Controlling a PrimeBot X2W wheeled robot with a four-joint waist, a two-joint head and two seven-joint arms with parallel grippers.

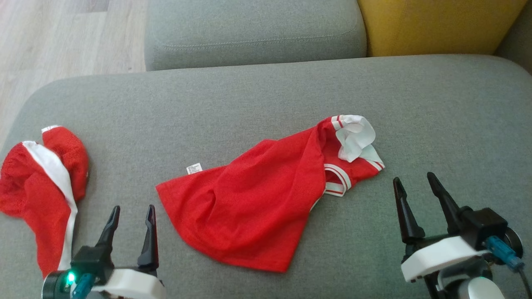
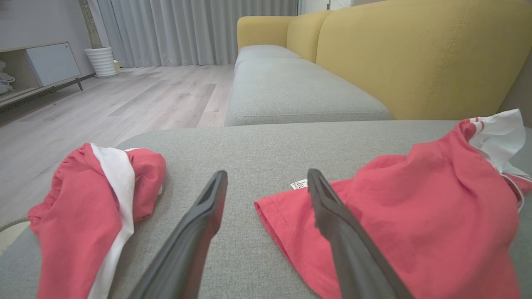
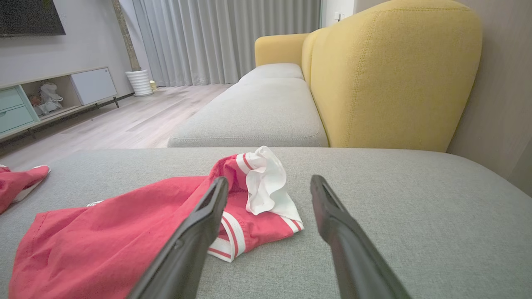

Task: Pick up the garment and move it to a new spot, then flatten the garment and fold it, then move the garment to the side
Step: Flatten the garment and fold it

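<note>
At the far left, a crumpled red cloth [image 1: 37, 187] with a white stripe lies on the edge of the grey cushion [image 1: 249, 95]. Just beside it, at the lower left of the head view, the left pincer [image 1: 133, 207] sits low with its two dark fingers pointing away from the robot. The fingers are spread and hold nothing. It stands between the red cloth and the near hem of the shirt [image 1: 249, 207]; in the left wrist view one finger crosses that hem corner, though I cannot tell whether it touches.

The red shirt lies rumpled in the middle of the cushion. Its hem is toward the left pincer, and a small white label [image 1: 194, 168] sticks out at its upper left edge. Its striped trim and a bunch of white fabric are at the right end.

The right pincer [image 1: 413, 177] is at the lower right, its fingers leaning slightly left. They are also spread and empty, over bare cushion near the shirt's trimmed end.

Beyond are wood floor [image 1: 62, 41], a second grey seat [image 1: 253, 33] and a yellow backrest [image 1: 436, 25].
</note>
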